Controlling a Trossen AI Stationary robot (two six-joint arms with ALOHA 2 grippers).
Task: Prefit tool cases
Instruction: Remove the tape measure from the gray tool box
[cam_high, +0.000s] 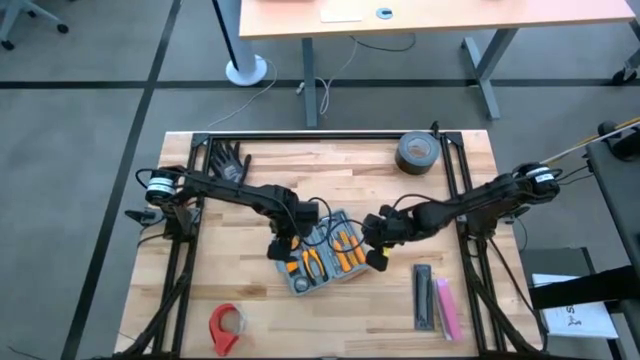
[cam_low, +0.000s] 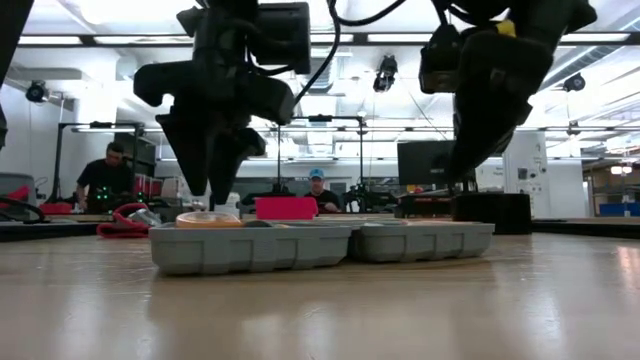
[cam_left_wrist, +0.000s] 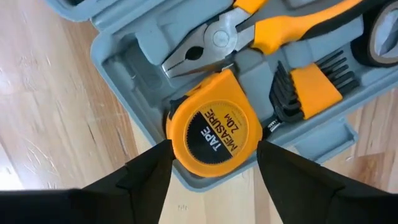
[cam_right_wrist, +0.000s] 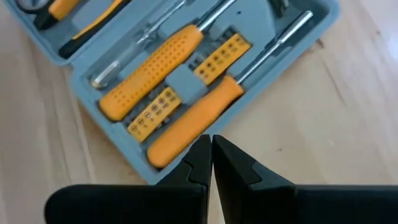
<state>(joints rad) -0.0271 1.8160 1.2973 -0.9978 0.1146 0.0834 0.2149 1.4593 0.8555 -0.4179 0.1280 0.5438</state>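
Note:
The tool case (cam_high: 322, 258) lies open and flat in the middle of the table, its grey tray holding orange-handled tools. An orange tape measure (cam_left_wrist: 214, 130) sits in a slot at its left end, beside pliers (cam_left_wrist: 205, 46) and hex keys (cam_left_wrist: 311, 87). My left gripper (cam_left_wrist: 212, 146) hangs open over the tape measure, pointing down, one finger on either side of it and above it (cam_low: 210, 190). My right gripper (cam_right_wrist: 211, 142) is shut and hovers over the case's right end (cam_low: 465, 175), near the butt of an orange screwdriver (cam_right_wrist: 186, 127).
A grey roll of duct tape (cam_high: 417, 152) and a black glove (cam_high: 230, 163) lie at the far side. A red tape dispenser (cam_high: 226, 327) sits near the front left. A black bar (cam_high: 424, 296) and a pink bar (cam_high: 446, 308) lie front right. People sit beyond the table (cam_low: 108, 175).

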